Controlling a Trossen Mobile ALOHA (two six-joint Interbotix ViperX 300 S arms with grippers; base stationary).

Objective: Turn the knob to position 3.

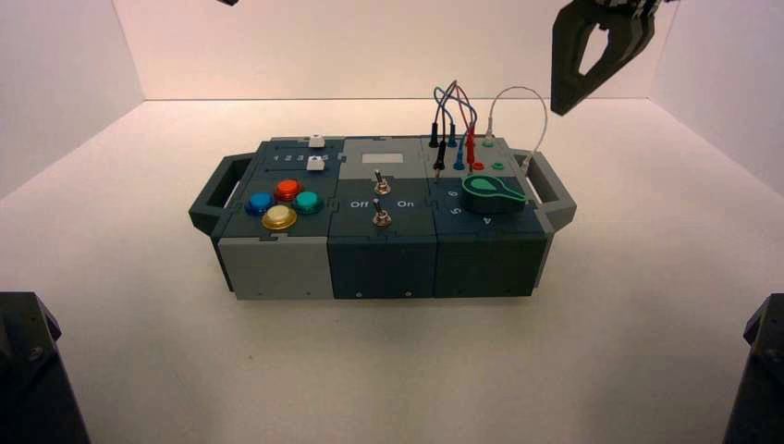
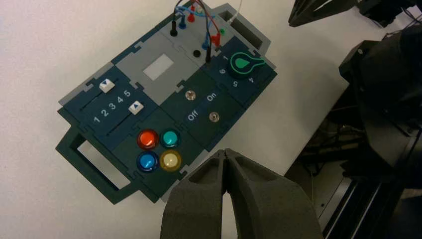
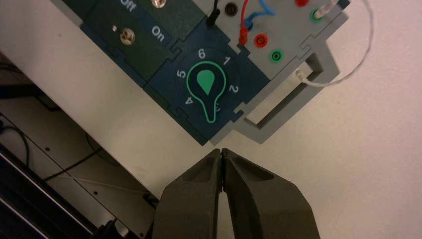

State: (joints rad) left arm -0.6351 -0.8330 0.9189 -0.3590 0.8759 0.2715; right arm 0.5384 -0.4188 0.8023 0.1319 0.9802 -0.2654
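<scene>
Lying left of the closed right tool [image 3: 222, 151], the green knob [image 3: 206, 88] is pointing rightward, partly covering the 3 [image 3: 218, 107]; the closed left tool [image 2: 224, 151] is hanging farther left.

Green teardrop knob [image 3: 206, 84], pointing at 3 [image 3: 217, 107]
</scene>
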